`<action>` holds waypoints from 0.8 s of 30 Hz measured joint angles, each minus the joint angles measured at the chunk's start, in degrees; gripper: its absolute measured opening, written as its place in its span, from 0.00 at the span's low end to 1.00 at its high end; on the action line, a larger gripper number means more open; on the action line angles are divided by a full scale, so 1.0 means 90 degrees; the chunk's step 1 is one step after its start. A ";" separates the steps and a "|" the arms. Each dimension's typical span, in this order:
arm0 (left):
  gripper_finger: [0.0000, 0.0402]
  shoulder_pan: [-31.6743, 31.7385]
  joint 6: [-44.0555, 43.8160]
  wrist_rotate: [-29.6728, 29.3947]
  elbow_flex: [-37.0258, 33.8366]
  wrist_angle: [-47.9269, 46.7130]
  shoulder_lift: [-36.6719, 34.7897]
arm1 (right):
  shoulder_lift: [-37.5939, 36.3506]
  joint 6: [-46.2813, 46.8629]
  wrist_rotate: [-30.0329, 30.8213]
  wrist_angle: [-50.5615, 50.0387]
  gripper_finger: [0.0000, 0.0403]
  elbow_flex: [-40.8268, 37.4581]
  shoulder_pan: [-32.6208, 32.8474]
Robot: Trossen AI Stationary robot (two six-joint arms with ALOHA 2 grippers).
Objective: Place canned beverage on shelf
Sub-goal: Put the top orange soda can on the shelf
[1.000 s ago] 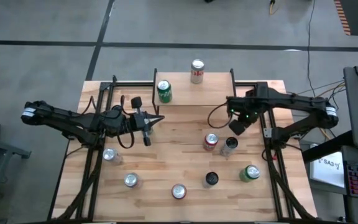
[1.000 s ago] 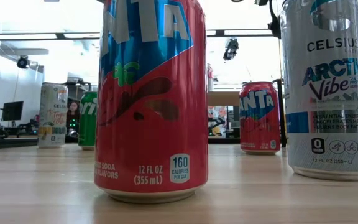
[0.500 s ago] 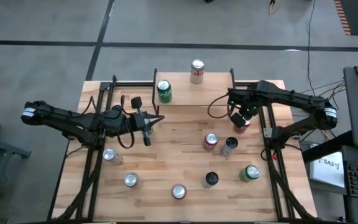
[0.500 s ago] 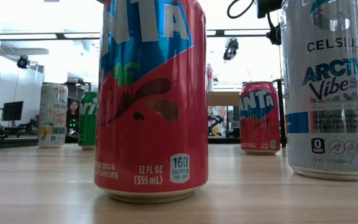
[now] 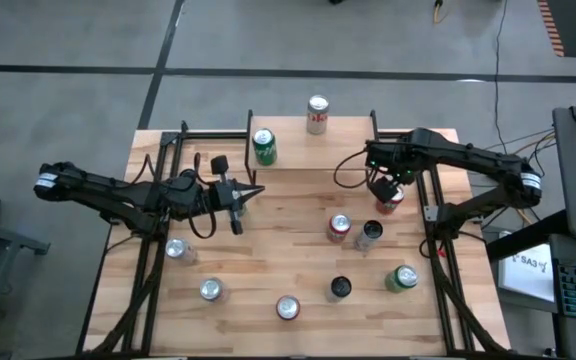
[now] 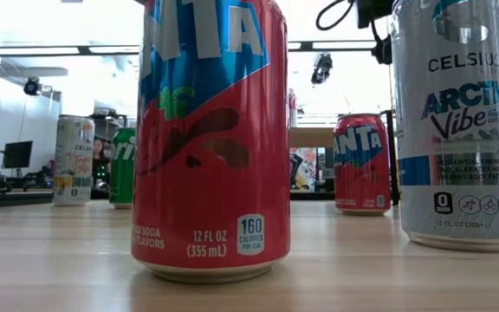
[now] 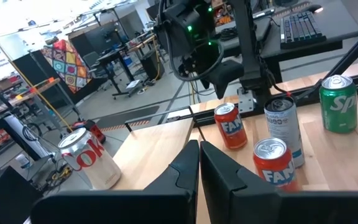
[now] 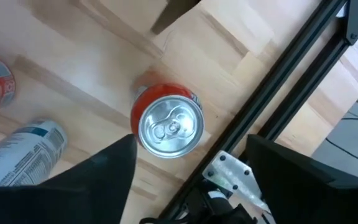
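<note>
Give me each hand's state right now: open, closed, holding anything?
Left hand: closed, holding nothing, hovering over the table's left-middle.
Right hand: open, fingers spread above an upright red can near the table's right rail; not gripping it.

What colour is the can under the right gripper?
Red-orange, silver top; clearest in the right wrist view.

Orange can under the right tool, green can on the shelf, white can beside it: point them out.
Orange can (image 8: 169,128), right wrist view, silver lid.
Green can (image 5: 264,147), high view, top.
White can (image 5: 317,114), high view, top.
</note>
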 joint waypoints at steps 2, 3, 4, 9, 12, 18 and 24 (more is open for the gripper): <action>0.00 0.0007 0.0027 0.0000 0.0000 0.0004 0.0000 | 0.0055 0.0035 -0.0049 -0.0001 0.76 -0.0041 -0.0010; 0.00 0.0018 0.0027 0.0000 0.0000 0.0004 0.0000 | 0.0088 0.0035 -0.0119 0.0006 0.76 -0.0058 -0.0017; 0.00 0.0023 0.0027 0.0000 0.0000 0.0006 0.0000 | 0.0123 0.0032 -0.0160 0.0009 0.77 -0.0071 -0.0017; 0.00 0.0060 0.0029 -0.0001 0.0000 0.0029 0.0000 | 0.0171 0.0035 -0.0171 -0.0003 0.77 -0.0080 -0.0019; 0.00 0.0074 0.0029 -0.0002 0.0000 0.0033 0.0000 | 0.0167 0.0035 -0.0171 -0.0037 0.77 -0.0085 -0.0019; 0.00 0.0077 0.0031 -0.0002 0.0000 0.0029 0.0000 | 0.0155 0.0035 -0.0171 -0.0034 0.77 -0.0098 -0.0019; 0.00 0.0077 0.0019 -0.0002 0.0000 0.0026 0.0000 | 0.0153 0.0075 -0.0202 0.0032 0.77 -0.0326 -0.0019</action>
